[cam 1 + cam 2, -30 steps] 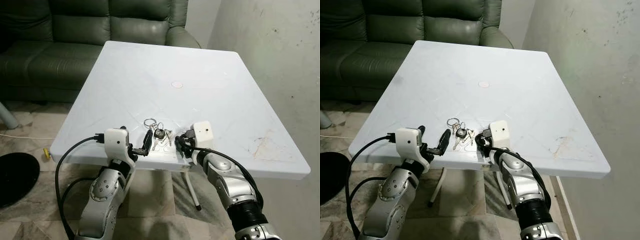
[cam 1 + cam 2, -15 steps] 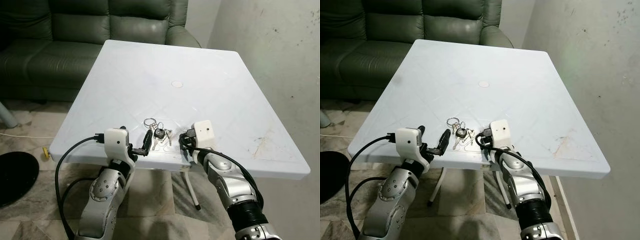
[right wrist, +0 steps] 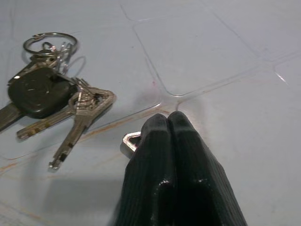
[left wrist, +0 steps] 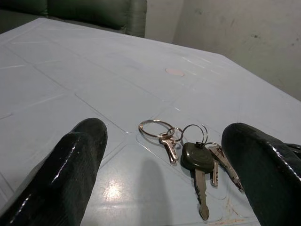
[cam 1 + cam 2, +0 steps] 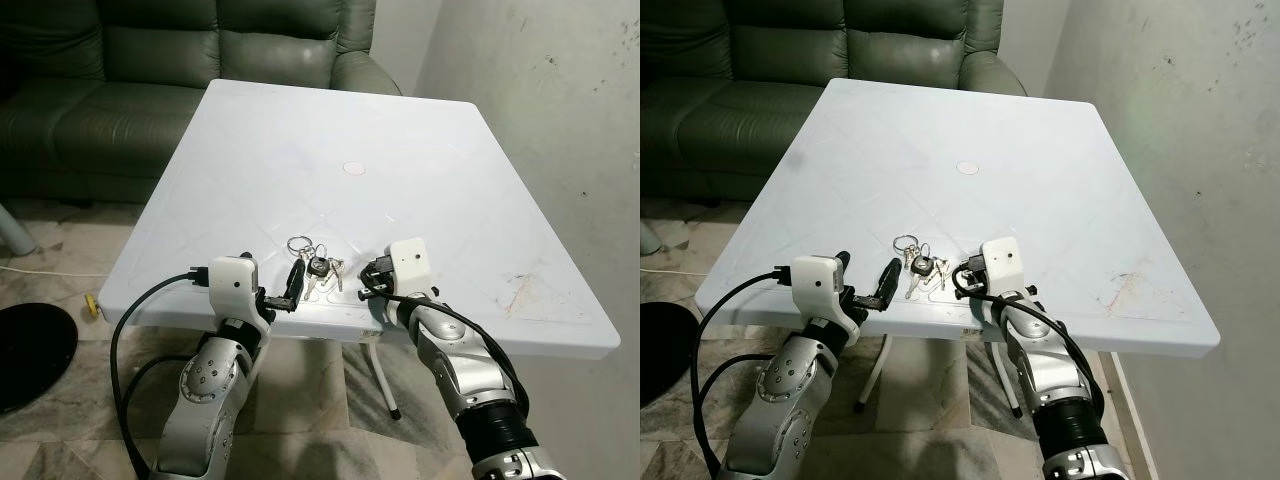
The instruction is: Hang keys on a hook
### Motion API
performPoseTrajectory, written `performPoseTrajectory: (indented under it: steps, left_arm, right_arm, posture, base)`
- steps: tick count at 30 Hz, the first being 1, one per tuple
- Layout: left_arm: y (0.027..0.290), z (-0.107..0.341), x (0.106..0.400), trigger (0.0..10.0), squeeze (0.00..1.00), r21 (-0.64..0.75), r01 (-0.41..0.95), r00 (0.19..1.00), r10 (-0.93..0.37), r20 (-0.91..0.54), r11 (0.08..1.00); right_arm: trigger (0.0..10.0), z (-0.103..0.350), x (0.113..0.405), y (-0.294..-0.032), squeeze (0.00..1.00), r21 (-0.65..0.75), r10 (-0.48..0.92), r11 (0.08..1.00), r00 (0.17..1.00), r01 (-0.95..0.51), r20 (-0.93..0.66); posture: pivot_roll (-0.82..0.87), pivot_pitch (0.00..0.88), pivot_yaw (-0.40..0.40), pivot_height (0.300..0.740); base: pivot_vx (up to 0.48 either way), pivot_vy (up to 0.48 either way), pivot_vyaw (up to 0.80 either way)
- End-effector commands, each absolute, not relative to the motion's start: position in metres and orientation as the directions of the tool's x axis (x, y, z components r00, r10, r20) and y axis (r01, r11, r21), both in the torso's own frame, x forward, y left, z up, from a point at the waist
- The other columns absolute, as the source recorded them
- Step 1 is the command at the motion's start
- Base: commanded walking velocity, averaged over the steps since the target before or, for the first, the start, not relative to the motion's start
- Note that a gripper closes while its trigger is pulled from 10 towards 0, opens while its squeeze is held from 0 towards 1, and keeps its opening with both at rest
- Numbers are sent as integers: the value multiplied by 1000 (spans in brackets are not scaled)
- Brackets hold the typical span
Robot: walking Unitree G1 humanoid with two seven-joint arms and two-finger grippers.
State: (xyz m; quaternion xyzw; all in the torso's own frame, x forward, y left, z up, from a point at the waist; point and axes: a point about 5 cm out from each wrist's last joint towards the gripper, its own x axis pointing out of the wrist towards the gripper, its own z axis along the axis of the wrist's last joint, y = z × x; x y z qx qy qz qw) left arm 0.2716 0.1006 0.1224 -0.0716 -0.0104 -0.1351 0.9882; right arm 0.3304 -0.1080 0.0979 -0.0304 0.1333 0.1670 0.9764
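Note:
A bunch of keys (image 5: 318, 268) on rings, one with a black head (image 4: 196, 156), lies flat on the white table (image 5: 350, 120) near its front edge. My left gripper (image 5: 272, 260) is open at the table edge, and its two black fingers (image 4: 80, 150) stand on either side of the bunch, short of it. My right gripper (image 3: 167, 118) is shut and rests low on the table just right of the keys (image 3: 42, 92). A small metal piece (image 3: 129, 140) peeks out beside its fingers. I cannot tell whether it is held.
A round cap (image 5: 353, 169) marks the table's middle. A dark green sofa (image 5: 150, 60) stands behind the table, and a stained wall (image 5: 560, 100) runs along the right. A black round object (image 5: 30, 350) lies on the tiled floor at the left.
My right wrist has edged slightly to the right along the table's front edge. The keys and my left gripper have stayed put.

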Motion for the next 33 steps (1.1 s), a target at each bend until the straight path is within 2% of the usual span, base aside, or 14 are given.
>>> performPoseTrajectory:
  steps: [1,6,7,9,10,22,26,27,28,29,33]
  left_arm:
    - [97,127,272,10000,0,-132,273,962,-268,55,953]
    - [97,127,272,10000,0,-132,273,962,-268,55,953]
    - [97,127,272,10000,0,-132,273,962,-267,56,953]
    - [97,127,272,10000,0,-132,273,962,-268,57,953]
    - [97,127,272,10000,0,-132,274,962,-268,57,953]
    - [95,128,272,10000,0,-133,277,961,-271,62,952]
    - [95,127,272,10000,0,-133,277,961,-271,62,952]
    - [95,127,272,10000,0,-133,277,961,-271,62,952]
    - [95,127,272,10000,0,-133,277,961,-271,63,952]
    - [95,127,272,10000,0,-133,277,960,-271,63,951]
    - [95,127,272,10000,0,-130,279,960,-273,63,951]
  right_arm:
    - [0,97,331,-110,0,-19,314,943,908,-331,-277]
    - [0,98,331,-111,0,-22,301,948,915,-318,-268]
    - [6510,97,331,-110,0,11,319,944,907,-328,-275]
    - [6510,96,331,-109,0,38,335,940,896,-339,-291]
    - [10000,95,332,-110,1000,58,331,943,898,-329,-291]
    - [10000,96,332,-110,1000,66,362,931,887,-359,-287]
    - [10000,97,331,-110,1000,19,358,930,893,-367,-272]
    - [10000,97,331,-110,957,14,362,928,892,-372,-270]
    - [10000,97,331,-109,310,3,366,925,890,-380,-273]
    - [10000,97,330,-109,0,-10,371,921,887,-389,-274]
    - [10000,95,329,-107,0,-20,379,916,878,-402,-292]
  posture:
    - [16,72,-108,740]
    - [16,69,-109,740]
    - [16,69,-109,740]
    - [16,69,-109,740]
    - [16,69,-109,740]
    - [19,60,-110,740]
    - [20,56,-111,740]
    - [20,56,-111,740]
    - [19,55,-110,740]
    - [19,55,-110,740]
    - [18,54,-110,740]
  base:
    - [0,0,0]
    - [0,0,0]
    - [0,0,0]
    - [0,0,0]
    - [0,0,0]
    - [0,0,0]
    - [0,0,0]
    - [0,0,0]
    - [0,0,0]
    - [0,0,0]
    - [0,0,0]
